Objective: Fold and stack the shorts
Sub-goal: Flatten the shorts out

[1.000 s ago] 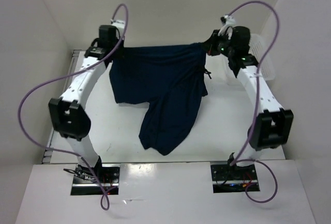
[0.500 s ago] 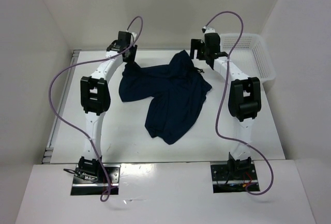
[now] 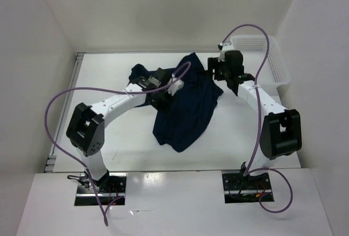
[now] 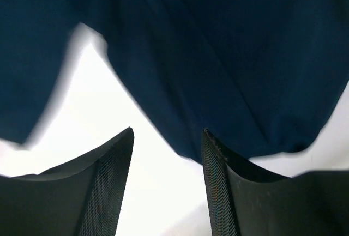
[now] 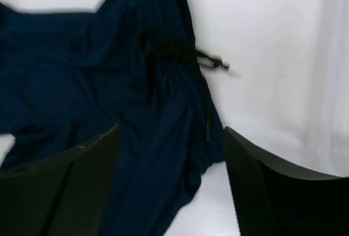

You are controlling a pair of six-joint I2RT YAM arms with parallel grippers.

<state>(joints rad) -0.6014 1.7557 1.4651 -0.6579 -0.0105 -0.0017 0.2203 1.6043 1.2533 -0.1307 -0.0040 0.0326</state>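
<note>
In the overhead view, the shorts (image 3: 182, 105) are seen lying in a rumpled heap on the table (image 3: 125, 143), toward its far middle, with one leg trailing toward the near edge; no fold is made yet. The left gripper (image 3: 163, 100) is held low over the left part of the cloth, and the right gripper (image 3: 214, 73) is poised at the far right edge of the garment, the white mesh basket (image 3: 275, 61) standing just beyond it in the far right corner. In the left wrist view, the left gripper (image 4: 168, 132) is shown spread apart with nothing between its fingers (image 4: 109, 187); an edge of the shorts (image 4: 218, 56) runs down toward the gap between them, bare table (image 4: 103, 105) showing beside it, so a grasp of that edge is judged to be intended. In the right wrist view, the right gripper (image 5: 172, 128) is likewise seen open and empty above the shorts (image 5: 82, 72), whose drawstring (image 5: 182, 53) lies knotted and trails onto the table (image 5: 262, 23). This placement over the waistband is judged to suit a pinch there, so that the cloth can be drawn flat before folding.
</note>
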